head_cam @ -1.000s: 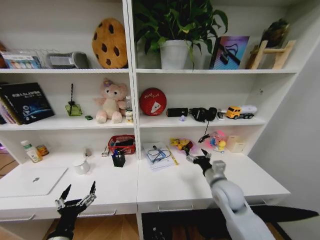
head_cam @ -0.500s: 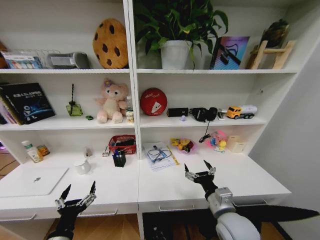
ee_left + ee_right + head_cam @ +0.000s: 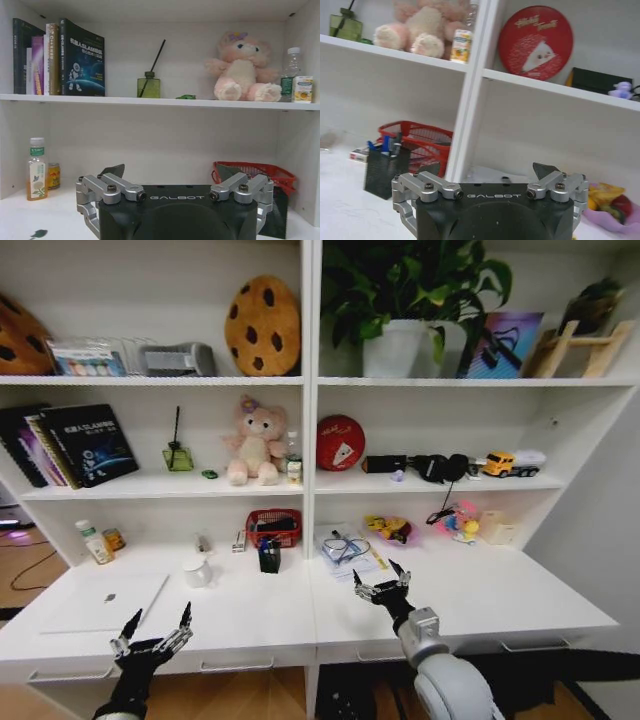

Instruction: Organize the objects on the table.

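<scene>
Right gripper hovers open and empty over the front of the table, near its middle, fingers spread apart. Just beyond it lie papers with a coiled cable, and a pink bowl of small toys sits a little to the right. Behind and to its left stand a black pen holder and a red basket. Left gripper hangs open and empty at the table's front edge on the left, holding nothing. Near it, the silver laptop lies closed and flat, with a white cup beside it. A bottle and a short can stand at the back left. On the shelf above, a tiny green car rests beside the plush bear.
</scene>
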`<state>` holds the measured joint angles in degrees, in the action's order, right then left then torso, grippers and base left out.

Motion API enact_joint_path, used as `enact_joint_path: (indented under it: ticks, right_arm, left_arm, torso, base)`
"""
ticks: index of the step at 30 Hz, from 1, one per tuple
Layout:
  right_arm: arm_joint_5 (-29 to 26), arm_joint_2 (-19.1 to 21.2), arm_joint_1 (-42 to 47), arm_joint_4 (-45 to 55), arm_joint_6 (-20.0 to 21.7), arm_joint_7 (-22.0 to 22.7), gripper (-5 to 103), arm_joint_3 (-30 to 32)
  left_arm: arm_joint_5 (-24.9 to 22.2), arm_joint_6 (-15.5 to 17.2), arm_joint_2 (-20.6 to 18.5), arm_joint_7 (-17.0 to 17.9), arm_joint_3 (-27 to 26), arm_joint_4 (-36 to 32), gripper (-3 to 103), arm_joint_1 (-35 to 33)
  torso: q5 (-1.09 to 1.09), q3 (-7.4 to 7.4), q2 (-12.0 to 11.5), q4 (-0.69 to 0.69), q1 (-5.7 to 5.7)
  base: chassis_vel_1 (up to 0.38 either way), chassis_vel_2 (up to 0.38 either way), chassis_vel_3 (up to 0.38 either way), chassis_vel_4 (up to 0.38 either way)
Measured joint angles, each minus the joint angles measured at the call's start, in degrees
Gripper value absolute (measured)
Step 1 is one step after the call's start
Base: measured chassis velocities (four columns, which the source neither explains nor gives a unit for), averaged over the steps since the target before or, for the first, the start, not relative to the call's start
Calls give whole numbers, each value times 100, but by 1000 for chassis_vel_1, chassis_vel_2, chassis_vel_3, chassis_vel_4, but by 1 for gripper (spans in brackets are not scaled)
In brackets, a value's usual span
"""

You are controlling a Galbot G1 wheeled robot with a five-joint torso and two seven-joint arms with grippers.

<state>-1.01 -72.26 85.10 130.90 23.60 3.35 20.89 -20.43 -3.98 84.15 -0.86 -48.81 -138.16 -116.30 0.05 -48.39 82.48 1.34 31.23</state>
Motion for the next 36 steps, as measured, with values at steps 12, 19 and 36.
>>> enact_joint_path:
  ticks: [12, 19, 36]
  right_arm:
    - [9, 5, -159, -130, -15, -16, 100, -224]
    - [41, 36, -199, -208, -270, -57, 100, -208]
    - [97, 85, 163, -97, -678, -9, 100, 71]
  left_arm:
    - [0, 0, 0, 2, -1, 0, 100, 0]
    - [0, 0, -1, 3, -1, 0, 100, 0]
    - [0, 0, 0, -1, 2, 0, 100, 0]
  torso:
    - [1, 0, 0, -1, 0]
    - [-5, 0, 0, 0, 2]
    - [-4, -1, -1, 2, 3]
  base:
    - [362, 352, -358, -358]
    - [348, 341, -364, -350]
    - [124, 83, -101, -108]
